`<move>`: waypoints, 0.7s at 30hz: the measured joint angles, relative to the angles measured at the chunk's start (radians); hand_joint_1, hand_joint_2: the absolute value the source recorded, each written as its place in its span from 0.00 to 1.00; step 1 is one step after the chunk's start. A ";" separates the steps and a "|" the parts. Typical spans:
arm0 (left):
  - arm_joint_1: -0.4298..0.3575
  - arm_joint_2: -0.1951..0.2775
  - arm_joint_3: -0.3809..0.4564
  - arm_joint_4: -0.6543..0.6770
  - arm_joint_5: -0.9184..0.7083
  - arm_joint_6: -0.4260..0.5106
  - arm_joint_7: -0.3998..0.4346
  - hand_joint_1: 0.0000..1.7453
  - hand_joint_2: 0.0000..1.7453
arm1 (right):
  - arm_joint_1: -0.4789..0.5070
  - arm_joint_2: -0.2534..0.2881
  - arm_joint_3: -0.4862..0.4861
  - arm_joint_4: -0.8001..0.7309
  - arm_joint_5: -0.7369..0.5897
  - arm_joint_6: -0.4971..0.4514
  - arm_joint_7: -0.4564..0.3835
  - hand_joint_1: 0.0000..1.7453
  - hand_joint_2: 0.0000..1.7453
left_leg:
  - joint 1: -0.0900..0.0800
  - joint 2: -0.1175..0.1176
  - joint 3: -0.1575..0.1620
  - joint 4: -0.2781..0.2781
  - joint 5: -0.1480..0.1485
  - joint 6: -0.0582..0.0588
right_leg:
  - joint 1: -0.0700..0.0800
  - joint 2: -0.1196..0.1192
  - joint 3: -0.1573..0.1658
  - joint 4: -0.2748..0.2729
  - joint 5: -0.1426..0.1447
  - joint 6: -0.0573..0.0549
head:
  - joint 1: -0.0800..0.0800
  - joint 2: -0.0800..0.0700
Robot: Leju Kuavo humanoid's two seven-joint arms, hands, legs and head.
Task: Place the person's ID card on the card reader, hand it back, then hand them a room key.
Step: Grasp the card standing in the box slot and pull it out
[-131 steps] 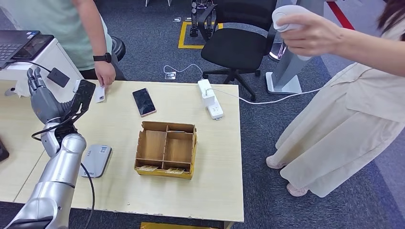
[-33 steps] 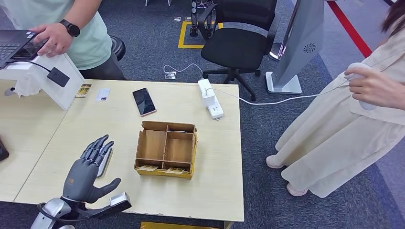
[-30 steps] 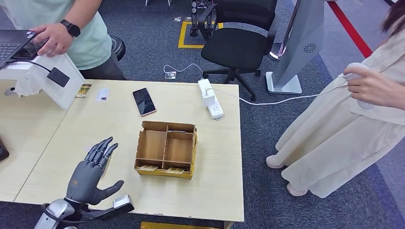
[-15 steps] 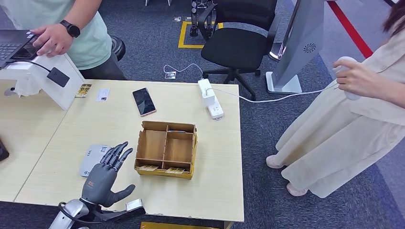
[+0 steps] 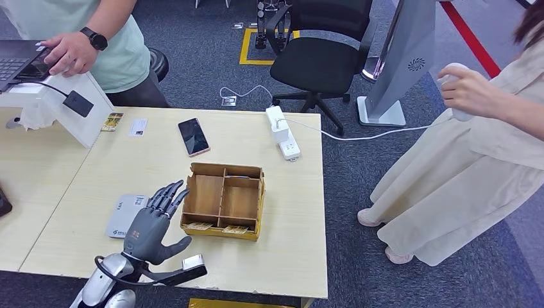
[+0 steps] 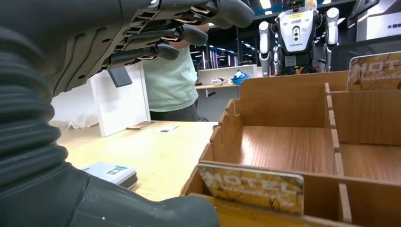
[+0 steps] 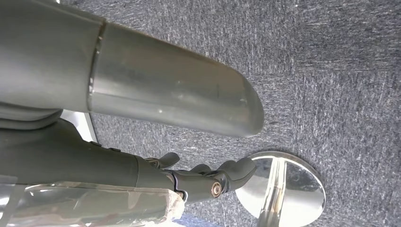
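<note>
Cards (2 visible) fill box's front slots.

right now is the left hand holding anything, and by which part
Nothing. The left hand hovers with fingers spread beside the wooden box, just past the card reader, with no card in it.

The head view looks steeply down on the surface. The left wrist view sits low, close behind the fingers, sharing the wooden box. The right wrist view faces carpet.
</note>
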 joint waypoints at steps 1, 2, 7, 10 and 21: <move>-0.005 -0.002 -0.001 0.003 0.000 0.000 0.000 0.00 1.00 | 0.000 0.000 0.001 0.000 0.000 0.000 0.001 0.00 0.00 | 0.000 0.000 0.000 0.000 0.000 0.000 | 0.000 0.000 0.000 0.000 0.000 0.000 | 0.000 0.000; -0.009 -0.003 -0.002 0.006 0.000 0.000 0.000 0.00 1.00 | -0.001 0.000 0.001 0.000 0.000 0.000 0.001 0.00 0.00 | 0.000 0.000 0.000 0.000 0.000 0.000 | 0.000 0.000 0.000 0.000 0.000 0.000 | 0.000 0.000; -0.028 -0.010 -0.008 0.021 -0.003 -0.002 0.004 0.00 1.00 | -0.001 0.000 0.002 0.000 0.001 0.001 0.002 0.00 0.00 | 0.000 0.000 0.000 0.000 0.000 0.000 | 0.000 0.000 0.000 0.000 0.000 0.000 | 0.000 0.000; -0.044 -0.014 -0.017 0.032 -0.006 -0.007 0.017 0.00 1.00 | -0.001 0.000 0.004 0.000 0.001 0.001 0.004 0.00 0.00 | 0.000 0.000 0.000 0.000 0.000 0.000 | 0.000 0.000 0.000 0.000 0.000 0.000 | 0.000 0.000; -0.048 0.001 -0.045 0.050 0.005 -0.050 0.020 0.00 1.00 | -0.001 0.000 0.012 0.000 -0.011 0.000 0.005 0.00 0.00 | 0.000 0.000 0.000 0.000 0.000 0.000 | 0.000 0.000 0.000 0.000 0.000 0.000 | 0.000 0.000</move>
